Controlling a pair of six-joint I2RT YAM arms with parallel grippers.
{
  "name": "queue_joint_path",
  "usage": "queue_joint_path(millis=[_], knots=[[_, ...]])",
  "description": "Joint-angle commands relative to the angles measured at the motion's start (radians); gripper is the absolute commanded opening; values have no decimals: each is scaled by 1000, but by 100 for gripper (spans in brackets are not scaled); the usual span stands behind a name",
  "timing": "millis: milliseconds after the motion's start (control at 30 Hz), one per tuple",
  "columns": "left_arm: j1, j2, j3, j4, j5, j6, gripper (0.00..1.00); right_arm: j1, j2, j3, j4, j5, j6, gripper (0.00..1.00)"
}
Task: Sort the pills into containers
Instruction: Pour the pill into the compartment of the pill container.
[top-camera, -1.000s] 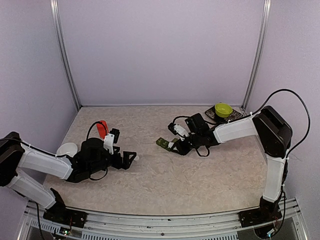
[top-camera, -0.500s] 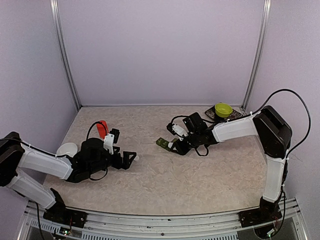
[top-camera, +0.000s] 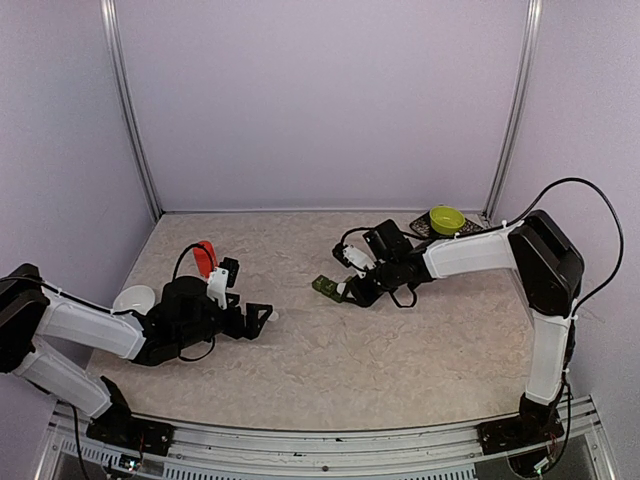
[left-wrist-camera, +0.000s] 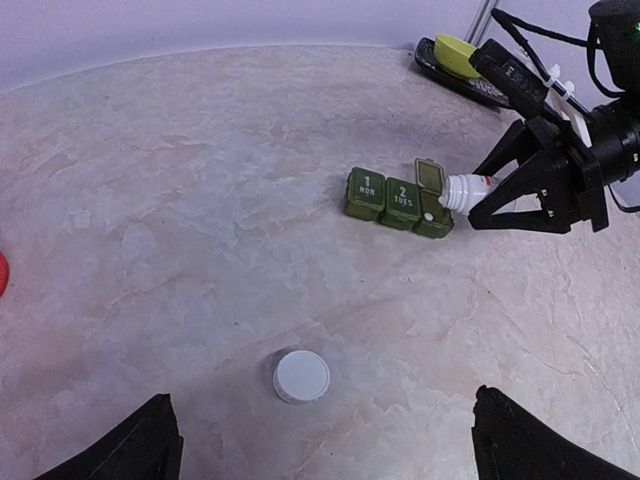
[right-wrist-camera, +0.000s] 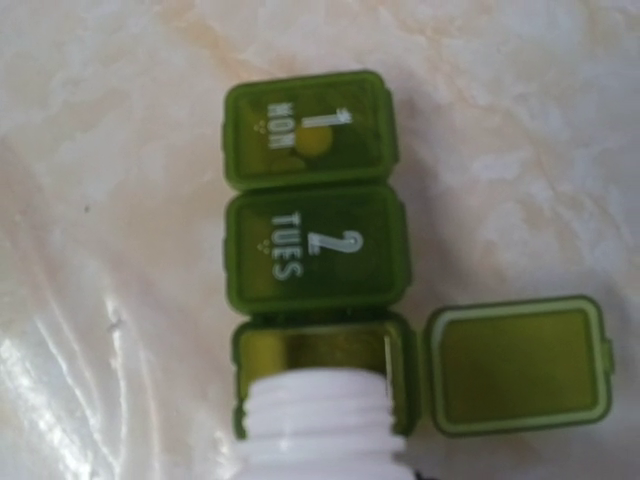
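Observation:
The containers (right-wrist-camera: 315, 225) are a dark green strip of three compartments marked MON 1, TUES 2, and a third with its lid (right-wrist-camera: 518, 365) flipped open. They lie mid-table (top-camera: 325, 287), also in the left wrist view (left-wrist-camera: 398, 200). My right gripper (top-camera: 362, 290) is shut on a white pill bottle (left-wrist-camera: 468, 191), tipped so its threaded neck (right-wrist-camera: 320, 425) is over the open third compartment. My left gripper (left-wrist-camera: 325, 445) is open and empty, low over the table, with the bottle's white cap (left-wrist-camera: 301, 376) lying between and just ahead of its fingers.
A yellow-green bowl (top-camera: 446, 218) sits on a dark tray (top-camera: 424, 229) at the back right. A white bowl (top-camera: 133, 297) and a red object (top-camera: 205, 257) are by the left arm. Walls and metal posts enclose the table.
My right wrist has shifted only slightly, with the bottle still at the open compartment. The left arm and the cap have not moved.

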Motion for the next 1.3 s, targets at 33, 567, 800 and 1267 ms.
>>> queue_joint_path(millis=[33,567,800,1267], knots=[[6,-4,-8,26,8,0,99,18,-1,57,-88,27,-9,5],[7,-7,-8,26,7,0,99,25,44,116,-165,27,-11,5],[7,-8,-8,26,7,1,99,25,55,111,-145,30,-8,5],[8,-1,-8,28,7,2,99,26,65,145,-178,22,-4,6]])
